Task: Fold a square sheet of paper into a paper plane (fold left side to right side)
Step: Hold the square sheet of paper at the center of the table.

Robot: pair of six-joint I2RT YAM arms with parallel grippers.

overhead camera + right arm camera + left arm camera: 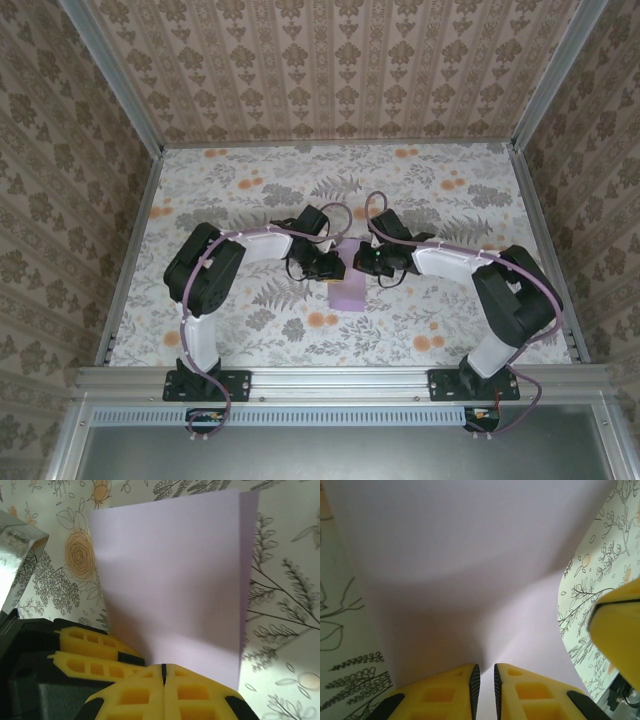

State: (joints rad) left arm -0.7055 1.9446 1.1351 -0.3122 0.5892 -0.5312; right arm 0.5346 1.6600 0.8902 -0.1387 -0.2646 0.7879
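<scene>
Top external view: two black arms [205, 270] reach in from both sides and meet in the middle of the table [250, 200], which has leaves and orange flowers printed on it. The paper plane [347, 292] is right there between them. It is pale lilac and looks like a flat folded sheet. Its free end points to the near edge of the table.

The left end effector [328, 264] sits at the left side of the paper. In the left wrist view its two yellow fingers [445, 692] are almost together, with just a thin gap. The lilac paper runs down into that gap, but it does not have the paper pinched. The paper bends up big and wide in front of it.

The right end effector [362, 262] sits at the right side, very near the left one. In the right wrist view its yellow fingers are pressed tight together. The paper's edge meets their tips, but I cannot tell if it is caught between them. One side of the paper shows two layers.
</scene>
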